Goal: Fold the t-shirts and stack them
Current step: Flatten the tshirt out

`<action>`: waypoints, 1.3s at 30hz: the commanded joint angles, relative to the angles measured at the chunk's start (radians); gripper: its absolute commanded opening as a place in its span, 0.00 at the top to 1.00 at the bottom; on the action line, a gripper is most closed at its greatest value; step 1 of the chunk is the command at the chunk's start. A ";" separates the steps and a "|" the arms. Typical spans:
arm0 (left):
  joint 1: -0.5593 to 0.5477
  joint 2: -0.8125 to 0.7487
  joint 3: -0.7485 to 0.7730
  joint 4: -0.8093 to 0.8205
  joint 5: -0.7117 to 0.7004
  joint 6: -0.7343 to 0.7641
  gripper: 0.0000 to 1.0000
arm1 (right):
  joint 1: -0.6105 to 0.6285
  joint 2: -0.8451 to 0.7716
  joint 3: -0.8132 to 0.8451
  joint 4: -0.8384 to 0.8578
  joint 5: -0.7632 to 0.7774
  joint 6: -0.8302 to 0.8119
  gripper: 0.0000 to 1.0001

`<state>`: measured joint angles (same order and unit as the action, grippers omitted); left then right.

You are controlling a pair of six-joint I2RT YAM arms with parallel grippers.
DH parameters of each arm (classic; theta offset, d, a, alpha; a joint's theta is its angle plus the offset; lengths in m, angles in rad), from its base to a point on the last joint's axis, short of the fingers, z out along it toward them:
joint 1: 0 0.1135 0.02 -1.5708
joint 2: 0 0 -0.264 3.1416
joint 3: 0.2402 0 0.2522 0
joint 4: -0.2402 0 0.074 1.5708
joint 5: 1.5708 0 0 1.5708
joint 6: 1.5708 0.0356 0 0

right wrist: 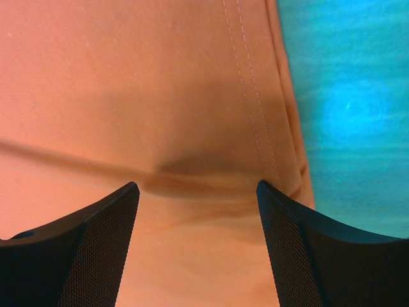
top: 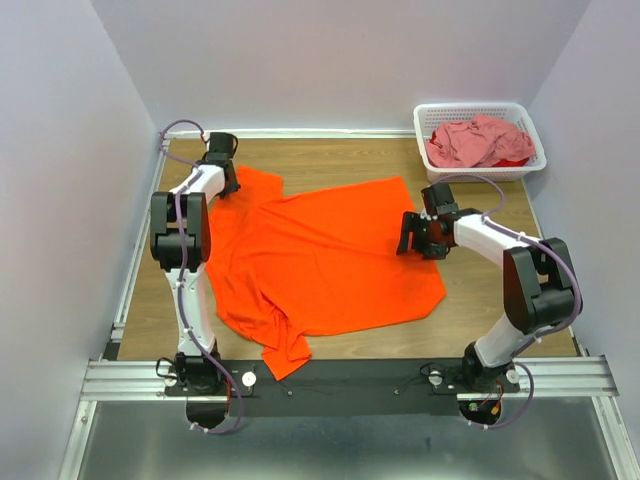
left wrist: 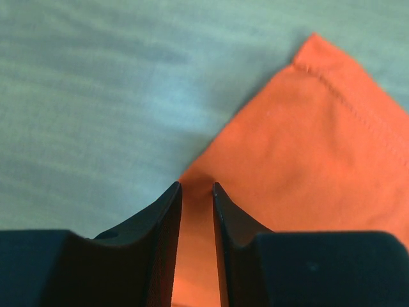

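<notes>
Though spread open, orange t-shirt (top: 320, 260) creased (hem double-stitched).

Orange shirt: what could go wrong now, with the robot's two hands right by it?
1. The left gripper sits right at the edge of the orange shirt, jaws narrowly apart. It may catch too little cloth, which could slip out.
2. The right gripper is open over a wrinkle near the hem. Closing there might bunch the cloth and spoil the fold.
3. One sleeve reaches the near edge of the table and could snag when pulled.
</notes>
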<state>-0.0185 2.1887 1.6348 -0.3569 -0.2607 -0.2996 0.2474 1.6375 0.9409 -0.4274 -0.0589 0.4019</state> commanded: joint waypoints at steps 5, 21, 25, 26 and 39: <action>0.009 0.037 0.140 -0.042 0.046 0.011 0.59 | -0.003 0.056 0.150 -0.048 0.021 -0.026 0.18; -0.084 -0.461 -0.367 -0.013 0.087 -0.018 0.48 | 0.044 0.151 0.268 -0.030 -0.058 -0.049 0.39; -0.092 -0.518 -0.519 0.050 0.104 -0.038 0.49 | 0.047 0.192 0.288 -0.010 -0.055 -0.038 0.41; -0.092 -0.511 -0.547 0.058 0.110 -0.041 0.49 | 0.047 0.211 0.295 -0.008 -0.045 -0.037 0.41; -0.078 -0.239 -0.399 0.069 0.098 0.004 0.49 | 0.046 0.363 0.357 0.012 0.123 -0.038 0.39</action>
<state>-0.1112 1.8549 1.1645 -0.2920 -0.1646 -0.3180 0.2890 1.9144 1.2667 -0.4301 -0.0284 0.3660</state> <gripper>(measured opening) 0.510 0.610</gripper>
